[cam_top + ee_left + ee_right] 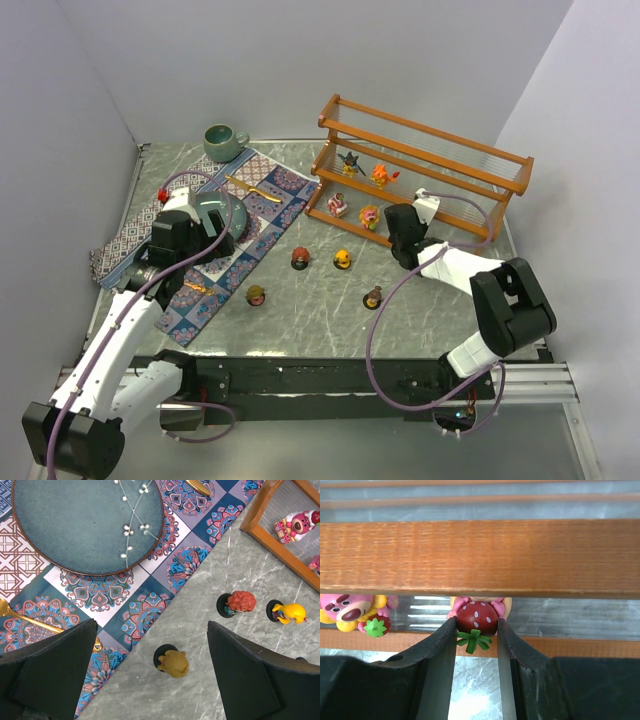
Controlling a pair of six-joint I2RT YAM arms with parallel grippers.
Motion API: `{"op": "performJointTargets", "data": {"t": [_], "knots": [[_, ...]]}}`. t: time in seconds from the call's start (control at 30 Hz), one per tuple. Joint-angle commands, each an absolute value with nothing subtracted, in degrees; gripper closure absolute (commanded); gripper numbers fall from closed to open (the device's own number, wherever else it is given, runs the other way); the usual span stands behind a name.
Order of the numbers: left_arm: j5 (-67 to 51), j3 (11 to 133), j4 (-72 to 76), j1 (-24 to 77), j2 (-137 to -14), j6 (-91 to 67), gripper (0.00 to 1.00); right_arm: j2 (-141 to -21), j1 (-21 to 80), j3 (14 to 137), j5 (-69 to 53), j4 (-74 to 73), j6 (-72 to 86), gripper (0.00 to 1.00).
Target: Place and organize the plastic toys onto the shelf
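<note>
Wooden shelf rail hides most of a pink toy on the lowest tier; we see the right gripper reaching in, clamping it, while the left gripper hovers spread wide.

The shelf is orange-brown wood with visible grain, its panels clear and ribbed. The strawberry toy looks like glossy plastic. The mat is printed cloth, the plate glazed and faintly shiny, the tabletop smooth, marbled grey.
</note>
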State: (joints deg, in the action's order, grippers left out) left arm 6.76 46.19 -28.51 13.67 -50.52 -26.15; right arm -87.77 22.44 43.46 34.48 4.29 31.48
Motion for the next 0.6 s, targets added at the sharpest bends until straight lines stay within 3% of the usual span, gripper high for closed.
{"op": "performJointTargets", "data": {"t": [0.0,0.07,0.33,0.57], "knots": [[6.1,46.8,-27.2,13.4,-50.6,-25.1,0.03,-88.0,22.1,46.3,36.7,6.2,32.7,0.77],[6.0,46.8,-27.2,13.4,-50.6,-25.1,0.03,-87.8,21.9,46.3,36.7,6.2,32.8,0.69],[5.7,46.8,-27.1,13.4,-50.6,-25.1,0.03,-86.3,22.0,45.5,35.9,6.2,33.1,0.50],[5.5,46.7,-27.0,13.4,-50.4,-25.0,0.03,-82.1,22.4,43.2,34.1,6.9,33.3,0.38]]}}
